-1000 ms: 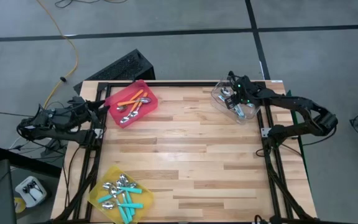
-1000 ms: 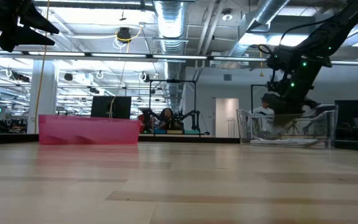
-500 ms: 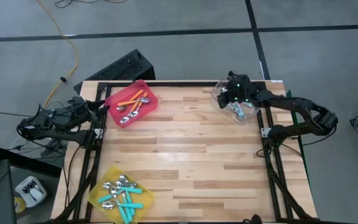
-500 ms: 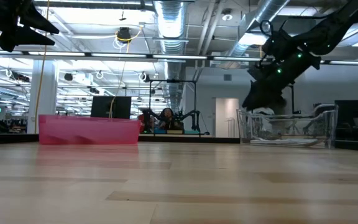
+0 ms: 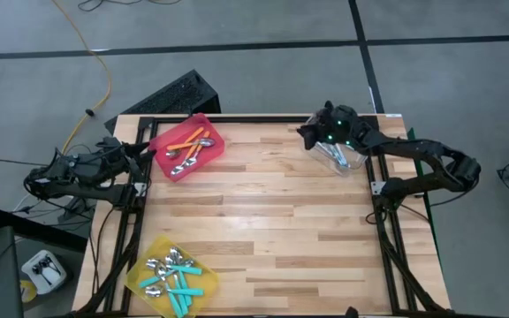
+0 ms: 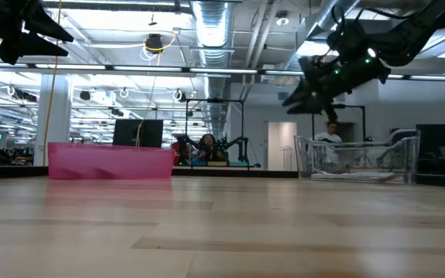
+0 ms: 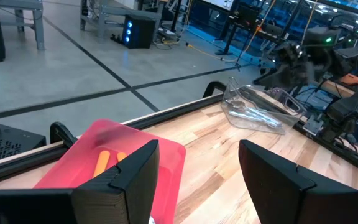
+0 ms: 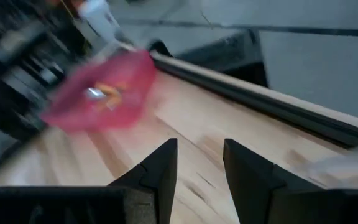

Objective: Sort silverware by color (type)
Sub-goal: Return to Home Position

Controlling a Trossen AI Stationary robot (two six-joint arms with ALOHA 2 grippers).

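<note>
Three bins (image 5: 159,243), two arms (image 5: 82,172) — spoons (image 5: 184,152) (heaped) uncountable

Right pincer (image 8: 199,144) aloft and agape; left pincer (image 7: 197,149) agape.

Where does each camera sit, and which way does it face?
High: overhead, down on table; left arm, right arm show.
Low: table height, facing across; right arm over clear bin.
Left wrist: past open left gripper toward red bin, clear bin.
Right wrist: past open right gripper toward red bin.
Shared: both wrists see red bin.
</note>
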